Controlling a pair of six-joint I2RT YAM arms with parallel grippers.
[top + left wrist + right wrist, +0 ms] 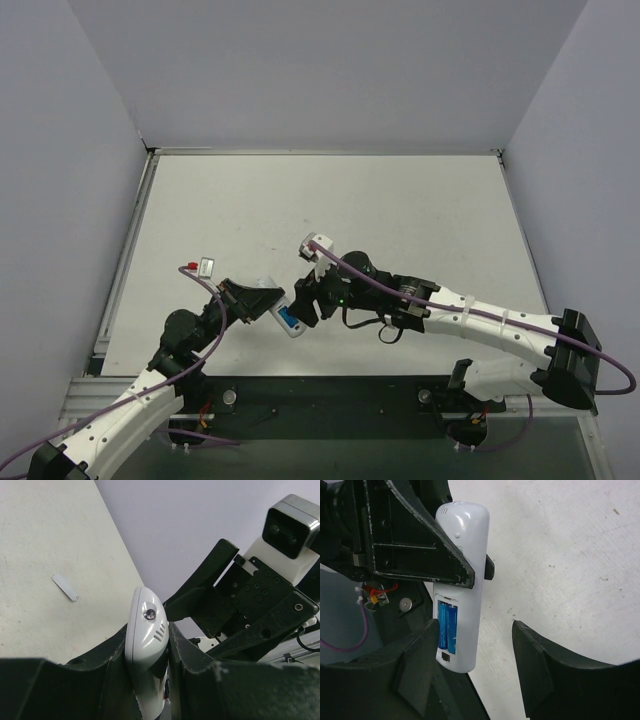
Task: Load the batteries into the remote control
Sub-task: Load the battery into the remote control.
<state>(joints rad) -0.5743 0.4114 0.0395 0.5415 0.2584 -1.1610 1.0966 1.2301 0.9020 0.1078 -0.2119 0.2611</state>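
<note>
From above, the left gripper (pixel 262 300) is clamped on the remote control (pixel 288 318) over the table (pixel 400 200). The right gripper (pixel 308 302) sits just beside the remote, its jaws parted.

In the left wrist view, both fingers (pixel 195 680) press the remote's long sides. A small white sliver (pixel 65 587) lies well left of the remote.

In the right wrist view, the batteries (pixel 447 627) lie side by side in the remote's open compartment. The right jaws stand about half open astride that end. One finger (pixel 417 660) is just beside the compartment, contact unclear. The other finger is apart from the remote.
</note>
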